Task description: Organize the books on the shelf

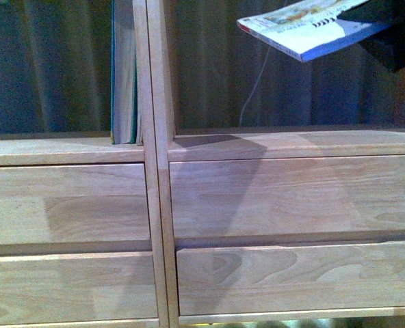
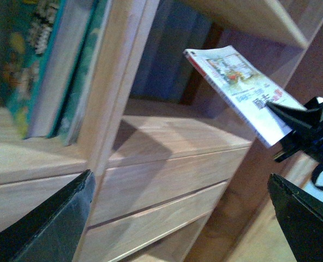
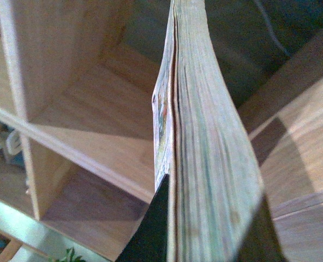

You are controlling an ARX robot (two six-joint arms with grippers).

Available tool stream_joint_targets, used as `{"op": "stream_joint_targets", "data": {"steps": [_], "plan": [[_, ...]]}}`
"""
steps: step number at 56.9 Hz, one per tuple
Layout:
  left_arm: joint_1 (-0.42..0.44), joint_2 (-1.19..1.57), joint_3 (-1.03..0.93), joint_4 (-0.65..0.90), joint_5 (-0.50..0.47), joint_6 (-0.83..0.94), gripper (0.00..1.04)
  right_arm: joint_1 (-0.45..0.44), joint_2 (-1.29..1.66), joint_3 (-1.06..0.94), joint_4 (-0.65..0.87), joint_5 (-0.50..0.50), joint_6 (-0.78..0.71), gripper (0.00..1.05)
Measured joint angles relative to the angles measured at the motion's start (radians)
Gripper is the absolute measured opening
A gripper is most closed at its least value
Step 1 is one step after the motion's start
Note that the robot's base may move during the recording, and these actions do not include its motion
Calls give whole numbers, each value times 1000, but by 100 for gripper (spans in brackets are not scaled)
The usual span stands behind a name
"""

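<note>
The white-covered paperback (image 1: 312, 29) hangs tilted in the air in front of the right column's open compartment of the light-wood shelf (image 1: 291, 147), high above its board. My right gripper (image 1: 384, 31) is shut on its far-right end; the paperback also shows in the left wrist view (image 2: 243, 90) and, page edges on, in the right wrist view (image 3: 205, 142). Teal-covered books (image 1: 124, 75) stand upright in the left compartment against the divider (image 1: 154, 82), also seen in the left wrist view (image 2: 47, 65). My left gripper (image 2: 183, 218) is open and empty, out at the upper left.
Four plain drawer fronts (image 1: 291, 198) fill the shelf below the compartments. A thin white cable (image 1: 254, 89) hangs behind the right compartment. A darker reddish-brown cabinet side (image 2: 314, 71) stands just beyond the shelf. Upper compartments (image 3: 90, 120) show in the right wrist view.
</note>
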Motion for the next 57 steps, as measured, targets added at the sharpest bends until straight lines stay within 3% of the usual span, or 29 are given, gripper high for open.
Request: {"op": "stream_joint_targets", "data": {"steps": [9, 15, 18, 23, 34, 47, 57], "plan": [[-41, 178, 135, 288, 60, -313, 98, 29, -7, 0, 29, -81, -54, 7], [-89, 265, 195, 563, 60, -657, 98, 49, -5, -6, 89, -121, -82, 7], [-121, 275, 197, 617, 62, -765, 98, 59, -5, -19, 156, -128, -76, 7], [-159, 275, 197, 623, 63, -801, 98, 81, -5, -32, 266, -144, -16, 7], [-176, 275, 197, 623, 60, -808, 98, 143, -26, -64, 332, -233, 46, 7], [-181, 275, 197, 623, 39, -813, 98, 148, -59, -117, 512, -311, 193, 7], [-207, 281, 201, 624, 23, -830, 97, 154, -90, -148, 511, -364, 198, 7]]}}
